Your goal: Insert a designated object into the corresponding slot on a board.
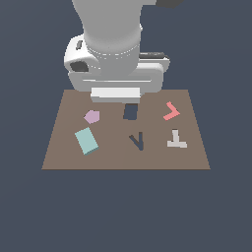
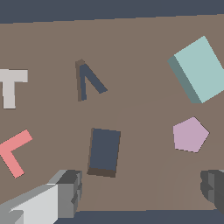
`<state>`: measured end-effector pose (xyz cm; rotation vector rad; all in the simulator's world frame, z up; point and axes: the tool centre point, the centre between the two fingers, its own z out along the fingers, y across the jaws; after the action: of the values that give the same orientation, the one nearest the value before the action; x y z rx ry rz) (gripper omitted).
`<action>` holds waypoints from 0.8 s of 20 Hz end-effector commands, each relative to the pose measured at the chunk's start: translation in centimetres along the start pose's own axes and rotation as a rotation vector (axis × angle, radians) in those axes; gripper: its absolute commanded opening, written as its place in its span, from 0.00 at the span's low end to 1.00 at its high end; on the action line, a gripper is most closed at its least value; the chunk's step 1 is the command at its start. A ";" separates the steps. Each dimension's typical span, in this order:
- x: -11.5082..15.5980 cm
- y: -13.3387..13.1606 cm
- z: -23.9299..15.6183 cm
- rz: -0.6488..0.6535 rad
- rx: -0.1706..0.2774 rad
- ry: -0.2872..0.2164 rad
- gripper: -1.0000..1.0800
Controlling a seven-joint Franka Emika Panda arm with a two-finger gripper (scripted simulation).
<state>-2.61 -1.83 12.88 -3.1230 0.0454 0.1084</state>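
Note:
The teal rectangular block lies flat on the brown board toward the exterior view's left, near the front edge. It also shows in the wrist view. The dark rectangular slot is near the board's middle back, just below my hand. In the wrist view the slot lies between my two fingers, which stand wide apart. My gripper is open and empty, above the board, apart from the block.
A lilac pentagon lies beside the teal block. A dark V-shaped cutout is in front of the slot. A red angled piece and a grey T piece lie at the exterior view's right.

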 end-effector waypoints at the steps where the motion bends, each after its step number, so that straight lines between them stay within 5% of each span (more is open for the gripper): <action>1: 0.0 0.0 0.0 0.000 0.000 0.000 0.96; 16: 1.5 2.6 1.6 -0.118 -0.008 0.013 0.96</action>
<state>-1.58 -3.95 11.48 -3.1251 -0.1063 0.0902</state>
